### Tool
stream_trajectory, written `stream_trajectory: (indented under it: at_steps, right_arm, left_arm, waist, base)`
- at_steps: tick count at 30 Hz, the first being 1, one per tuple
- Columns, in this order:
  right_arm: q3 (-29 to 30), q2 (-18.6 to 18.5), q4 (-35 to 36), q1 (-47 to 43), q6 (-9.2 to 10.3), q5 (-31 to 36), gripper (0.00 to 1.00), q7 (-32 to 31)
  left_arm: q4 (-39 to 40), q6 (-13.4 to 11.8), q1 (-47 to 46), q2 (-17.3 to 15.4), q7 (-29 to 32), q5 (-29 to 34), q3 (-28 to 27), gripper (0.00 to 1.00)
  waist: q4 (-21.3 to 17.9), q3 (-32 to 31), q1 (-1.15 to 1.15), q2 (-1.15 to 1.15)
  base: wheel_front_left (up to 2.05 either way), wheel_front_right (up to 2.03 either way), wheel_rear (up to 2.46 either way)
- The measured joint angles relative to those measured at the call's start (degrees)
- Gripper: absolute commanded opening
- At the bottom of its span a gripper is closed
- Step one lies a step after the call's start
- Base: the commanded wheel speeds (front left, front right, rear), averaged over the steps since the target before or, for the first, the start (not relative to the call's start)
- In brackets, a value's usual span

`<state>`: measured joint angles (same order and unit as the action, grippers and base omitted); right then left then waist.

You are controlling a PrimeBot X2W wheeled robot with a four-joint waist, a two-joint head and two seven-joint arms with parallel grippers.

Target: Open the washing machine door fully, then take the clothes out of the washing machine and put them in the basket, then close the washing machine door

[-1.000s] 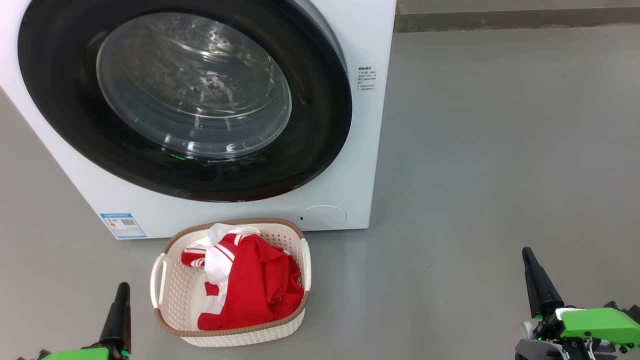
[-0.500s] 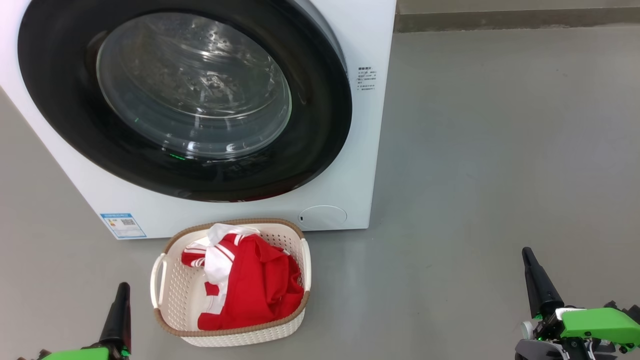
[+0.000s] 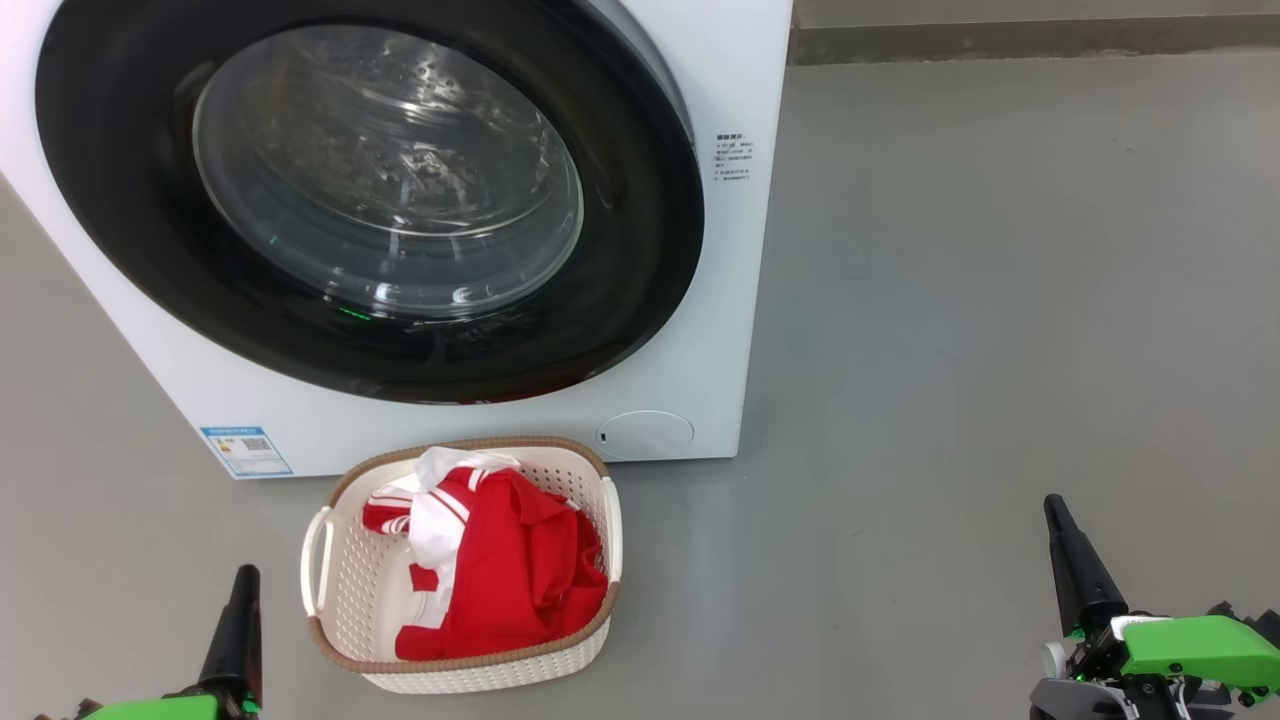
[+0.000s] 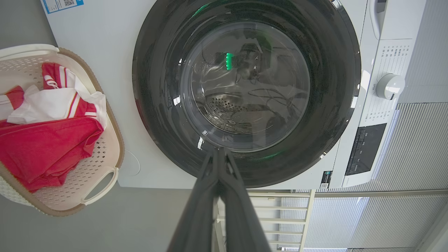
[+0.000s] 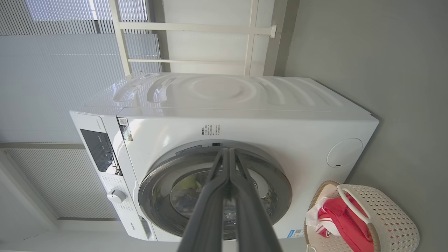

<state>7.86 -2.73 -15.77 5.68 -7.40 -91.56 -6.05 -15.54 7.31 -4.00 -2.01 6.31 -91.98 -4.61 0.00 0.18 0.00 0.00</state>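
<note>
The white washing machine (image 3: 730,80) (image 4: 353,21) (image 5: 224,101) stands ahead with its black-rimmed glass door (image 3: 370,190) (image 4: 245,87) (image 5: 215,190) flat against its front. On the floor before it sits the cream basket (image 3: 330,590) (image 4: 105,150) (image 5: 392,217) holding the red and white clothes (image 3: 500,570) (image 4: 45,143) (image 5: 339,220). My left gripper (image 3: 246,572) (image 4: 218,149) rests shut and empty at the lower left, beside the basket. Far to the lower right, my right gripper (image 3: 1050,500) (image 5: 229,149) is shut and empty too.
Grey floor (image 3: 1000,300) spreads wide to the right of the machine. A wall base (image 3: 1030,40) runs along the back. The machine's control panel and white dial (image 4: 390,85) sit above the door. Ribbed white wall panels (image 5: 52,80) stand behind.
</note>
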Motion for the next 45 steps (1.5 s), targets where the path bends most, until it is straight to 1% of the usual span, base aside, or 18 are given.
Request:
stream_trajectory:
  at_steps: [45]
  right_arm:
    - [0.0,0.0,0.0,0.0,0.0,0.0,0.0,0.0]
  left_arm:
    - [0.0,0.0,0.0,0.0,0.0,0.0,0.0,0.0]
  waist:
    - [0.0,0.0,0.0,0.0]
  base:
    - [0.0,0.0,0.0]
